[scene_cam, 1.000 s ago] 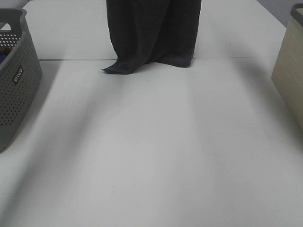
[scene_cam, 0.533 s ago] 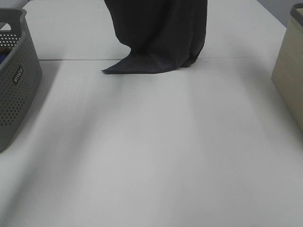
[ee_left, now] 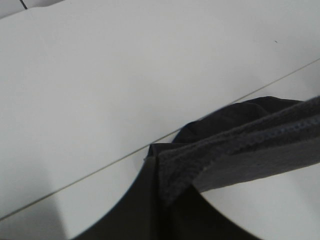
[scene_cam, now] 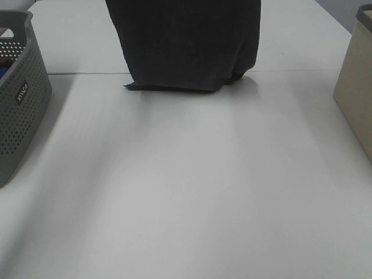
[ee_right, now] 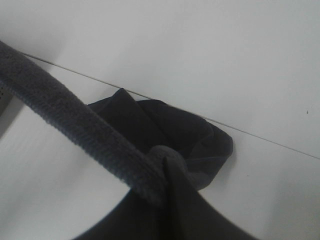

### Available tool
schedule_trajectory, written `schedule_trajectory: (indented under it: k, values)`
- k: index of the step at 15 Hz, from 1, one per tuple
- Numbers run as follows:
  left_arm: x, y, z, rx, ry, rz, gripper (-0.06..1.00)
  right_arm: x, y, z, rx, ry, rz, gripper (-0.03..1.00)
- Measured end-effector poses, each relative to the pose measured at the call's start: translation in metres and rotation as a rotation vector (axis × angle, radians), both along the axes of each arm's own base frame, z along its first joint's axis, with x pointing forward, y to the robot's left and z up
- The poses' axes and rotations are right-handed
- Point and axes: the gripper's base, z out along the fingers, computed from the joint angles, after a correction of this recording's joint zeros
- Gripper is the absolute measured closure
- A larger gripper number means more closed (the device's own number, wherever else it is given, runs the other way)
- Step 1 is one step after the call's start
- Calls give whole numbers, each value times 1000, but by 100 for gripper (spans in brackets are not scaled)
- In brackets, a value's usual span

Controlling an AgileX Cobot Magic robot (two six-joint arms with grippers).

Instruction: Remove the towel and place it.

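The flat white surface (scene_cam: pixel 186 192) carries a large rectangular dark navy-charcoal terry towel (scene_cam: pixel 186 46), which hangs upright near the far edge — its lower end rests crumpled on the surface. A grey perforated plastic basket (scene_cam: pixel 20 99) stands at the left edge, a beige box-shaped bin (scene_cam: pixel 356 87) at the right. The left gripper (ee_left: pixel 157 167) and right gripper (ee_right: pixel 162 172) each pinch the towel's hemmed edge.

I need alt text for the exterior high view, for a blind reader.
A dark towel hangs down from above the frame, its lower edge resting folded on the far middle of a white table. A grey perforated basket stands at the left edge, a beige container at the right.
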Motion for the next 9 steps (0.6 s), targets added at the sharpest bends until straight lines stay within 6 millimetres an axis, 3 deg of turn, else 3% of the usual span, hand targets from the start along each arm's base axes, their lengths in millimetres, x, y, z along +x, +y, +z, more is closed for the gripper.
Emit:
schedule_trajectory:
  k: [2,6,7,9]
  values:
    - [-11,2,-3,-25,85,7,94,-8,-1,4,8,9,8,96]
    - [-70,16,1,-28,246,-7,94,-40,-7,2,17,92,26,96]
    - [-107,24,-6,-16,322,-25,94,-62,-11,-15,9,187,36,96]
    - [-142,32,-18,-9,387,-45,94,-89,-15,-24,19,248,53,96]
